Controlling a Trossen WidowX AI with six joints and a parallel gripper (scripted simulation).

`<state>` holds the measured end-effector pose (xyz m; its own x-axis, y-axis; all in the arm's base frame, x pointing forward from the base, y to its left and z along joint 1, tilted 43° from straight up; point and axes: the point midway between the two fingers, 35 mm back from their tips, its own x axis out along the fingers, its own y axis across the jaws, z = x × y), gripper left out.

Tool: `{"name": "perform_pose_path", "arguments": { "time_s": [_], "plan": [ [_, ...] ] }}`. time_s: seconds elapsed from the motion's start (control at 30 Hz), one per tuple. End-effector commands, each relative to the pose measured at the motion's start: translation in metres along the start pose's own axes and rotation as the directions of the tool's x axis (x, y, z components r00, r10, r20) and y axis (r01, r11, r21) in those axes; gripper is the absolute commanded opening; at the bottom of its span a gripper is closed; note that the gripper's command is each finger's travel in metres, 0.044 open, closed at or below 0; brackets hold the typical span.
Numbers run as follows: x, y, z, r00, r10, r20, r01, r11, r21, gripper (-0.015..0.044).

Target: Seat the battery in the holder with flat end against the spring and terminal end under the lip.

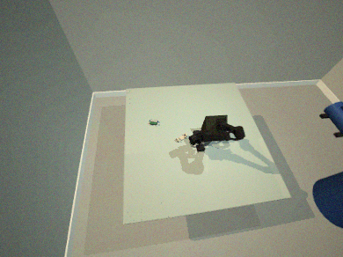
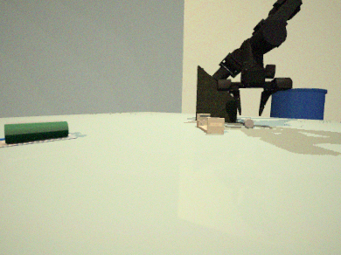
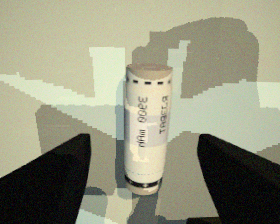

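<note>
The white battery [image 3: 144, 162] [image 2: 249, 123] lies on its side on the table, its printed label showing in the wrist view. Its length runs up and down that view, with the black band at the lower end. My gripper [image 3: 145, 143] [image 2: 250, 114] [image 1: 196, 143] is open and empty above it, one finger to either side of the battery in the wrist view. The small tan holder [image 2: 215, 126] [image 1: 181, 137] stands on the table, left of the battery and gripper in the exterior view. The holder's inside, spring and lip cannot be made out.
A green cylinder [image 2: 37, 132] [image 1: 154, 122] lies on a thin flat piece at the left in the top and exterior views. The pale table top [image 1: 154, 189] has its edges in the top view. A blue round object [image 2: 299, 105] [image 1: 330, 200] stands beyond the table.
</note>
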<state>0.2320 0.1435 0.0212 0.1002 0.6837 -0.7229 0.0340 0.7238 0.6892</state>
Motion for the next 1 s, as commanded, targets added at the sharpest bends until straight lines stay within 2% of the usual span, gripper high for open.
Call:
{"name": "perform_pose_path", "arguments": {
  "time_s": [0.0,0.47,0.6,0.97],
  "plan": [
    [0.009,-0.002,-0.002,1.000,-0.006,-0.007,0.006,1.000,0.010,0.0238],
    [0.029,-0.002,-0.004,1.000,-0.003,-0.007,0.003,1.000,0.011,0.0238],
    [0.029,-0.002,-0.004,1.000,-0.003,-0.007,0.003,1.000,0.011,0.0133],
    [0.029,-0.002,-0.004,1.000,-0.003,-0.007,0.003,1.000,0.011,0.0076]
  ]
}}
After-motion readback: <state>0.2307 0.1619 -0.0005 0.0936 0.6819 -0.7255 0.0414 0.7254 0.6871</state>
